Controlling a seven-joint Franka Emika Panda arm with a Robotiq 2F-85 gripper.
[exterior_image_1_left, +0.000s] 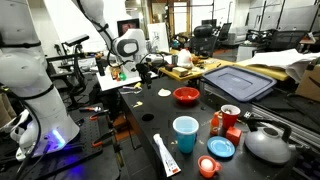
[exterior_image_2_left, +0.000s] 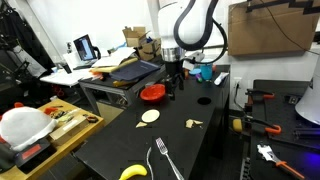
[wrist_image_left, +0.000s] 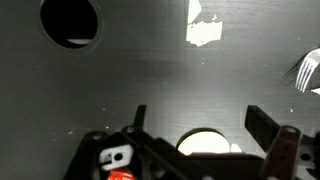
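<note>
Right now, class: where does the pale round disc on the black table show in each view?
Exterior view: pale round disc mid-picture, just left of the red bowl.
Exterior view: disc at centre, in front of the bowl.
Wrist view: disc at the bottom edge, between the fingers of the open gripper.
Shared landmark: the red bowl, in all three views.

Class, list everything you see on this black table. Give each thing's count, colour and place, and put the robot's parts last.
bowl: 1, red, beside gripper
disc: 1, white, below gripper
scraps: several, white, near disc and hole
fork: 1, silver, table front
banana: 1, yellow, table edge
cup: 1, blue, table
tube: 1, white, beside cup
kettle: 1, grey, table end
table: 1, black
gripper: 1, black, open, above disc
</note>
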